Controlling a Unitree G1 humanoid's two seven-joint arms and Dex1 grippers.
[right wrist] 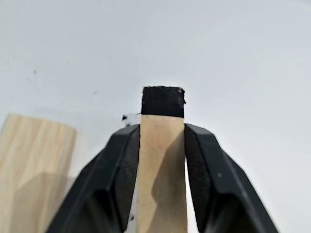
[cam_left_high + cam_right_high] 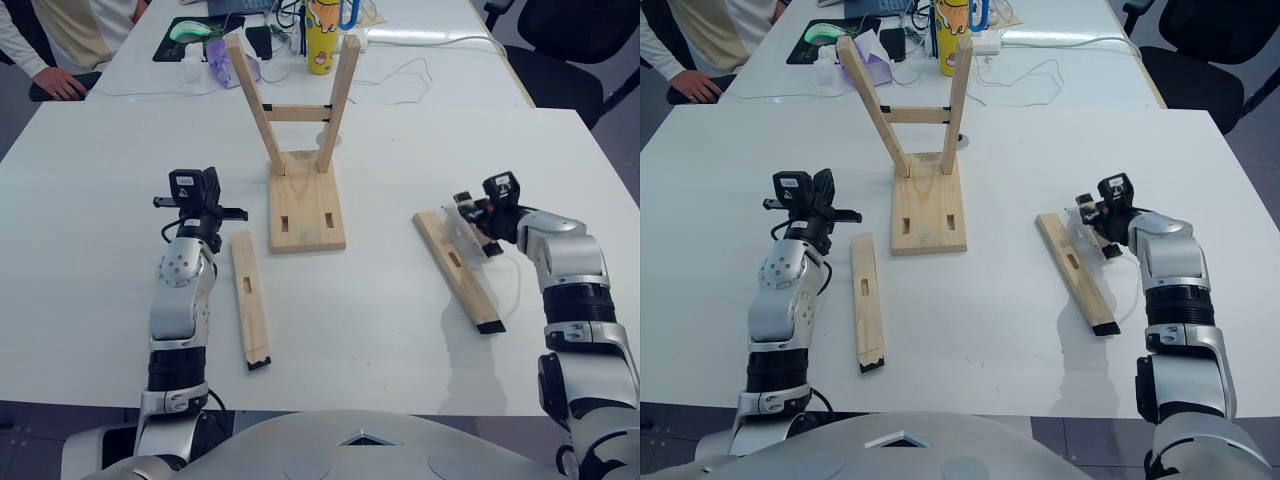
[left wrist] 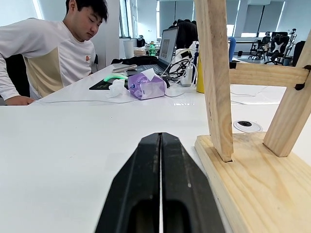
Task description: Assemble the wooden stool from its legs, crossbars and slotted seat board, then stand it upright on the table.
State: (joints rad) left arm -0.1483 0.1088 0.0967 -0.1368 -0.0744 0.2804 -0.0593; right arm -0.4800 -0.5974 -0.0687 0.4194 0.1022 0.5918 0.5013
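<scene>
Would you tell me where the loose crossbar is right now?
The crossbar is clamped in the right gripper, at the table's right side, beside the far end of a loose leg.

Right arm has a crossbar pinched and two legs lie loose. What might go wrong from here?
The right jaws pinch the crossbar close to one black-tipped end, so it may pivot or slip when pressed into the loose leg. The two upright legs stand tall on the unclamped seat board; a bump might tip it.
</scene>
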